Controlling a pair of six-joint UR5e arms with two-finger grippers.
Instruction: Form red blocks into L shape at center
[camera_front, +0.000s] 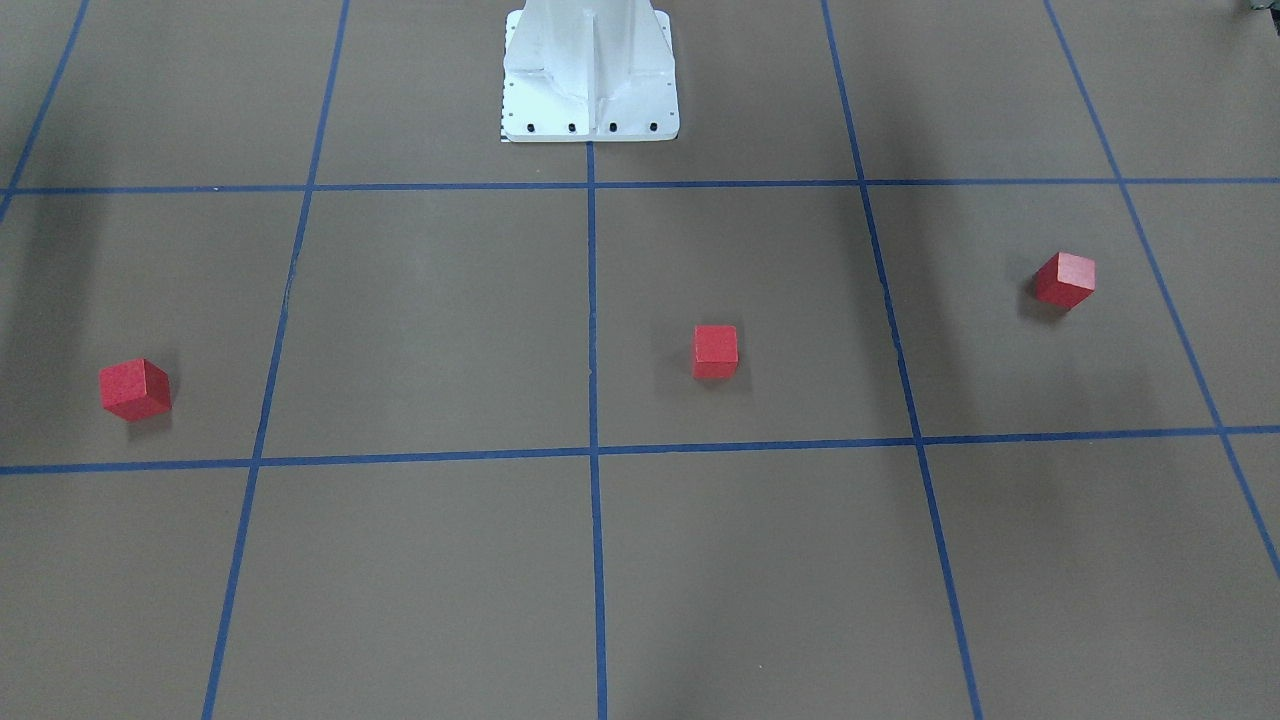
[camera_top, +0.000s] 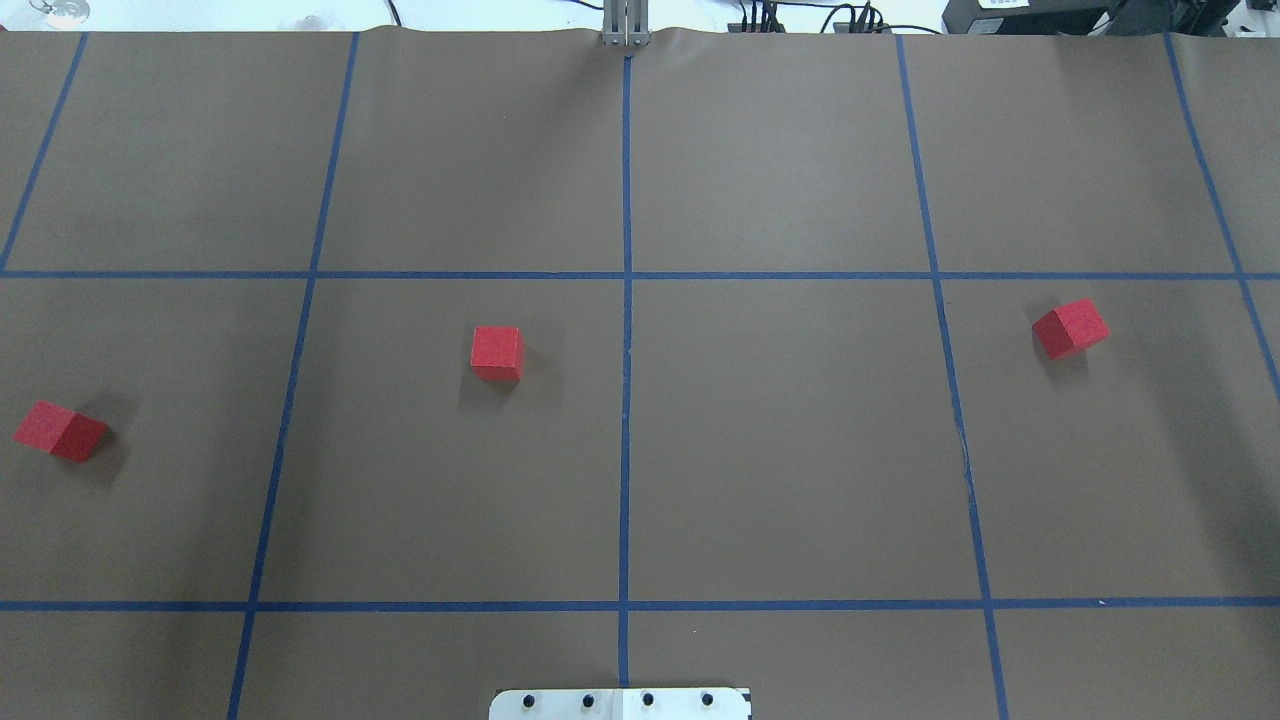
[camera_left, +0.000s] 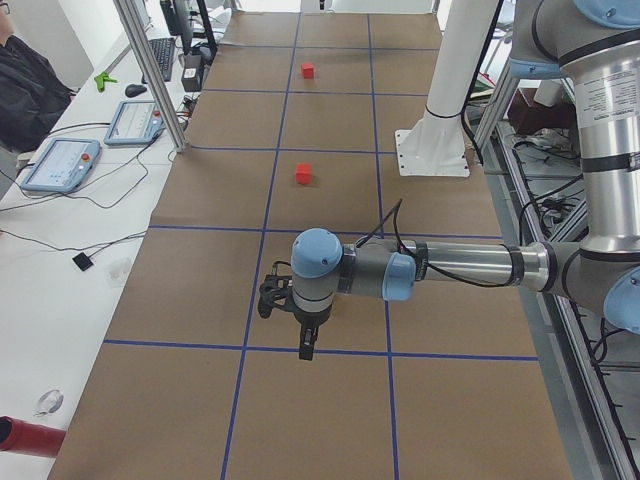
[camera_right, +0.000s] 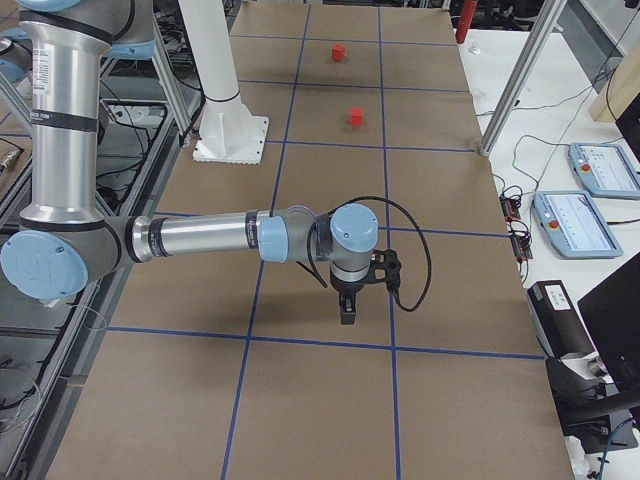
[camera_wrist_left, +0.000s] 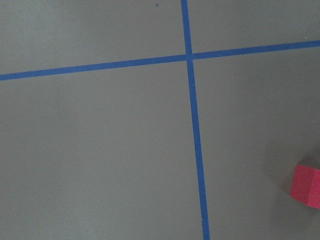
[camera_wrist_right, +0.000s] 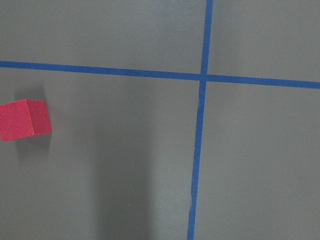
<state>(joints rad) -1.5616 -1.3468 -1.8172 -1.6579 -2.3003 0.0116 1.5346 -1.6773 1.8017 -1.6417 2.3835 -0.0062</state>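
- Left gripper (camera_left: 305, 345) points down over the table (camera_top: 800, 450) on the near arm in the left side view. It is small and dark there, so I cannot tell if its fingers are apart or together.
- Right gripper (camera_right: 347, 310) points down the same way in the right side view. I cannot tell how its fingers stand either.
- Three red blocks (camera_front: 716, 351) sit well apart, and none touch.
- From overhead, the middle block (camera_top: 497, 353) is a little left of the middle blue tape line (camera_top: 627, 150), near the center (camera_top: 650, 300).
- Far out to the sides sit the left block (camera_top: 60, 430) and the right block (camera_top: 1070, 328).
- Each side view shows only two of the blocks.
- One block (camera_wrist_left: 306, 186) is cut off by the right edge of the left wrist view.
- Another block (camera_wrist_right: 25, 120) sits right at the left edge of the right wrist view.
- Part of the white stand is cut off at the top of the front view.
- Only a dark sleeve (camera_left: 25, 90) of a person shows, cut off in a corner.
- Writing on the arm label (camera_left: 610, 95) and the tablet (camera_left: 60, 163) is too small to read.
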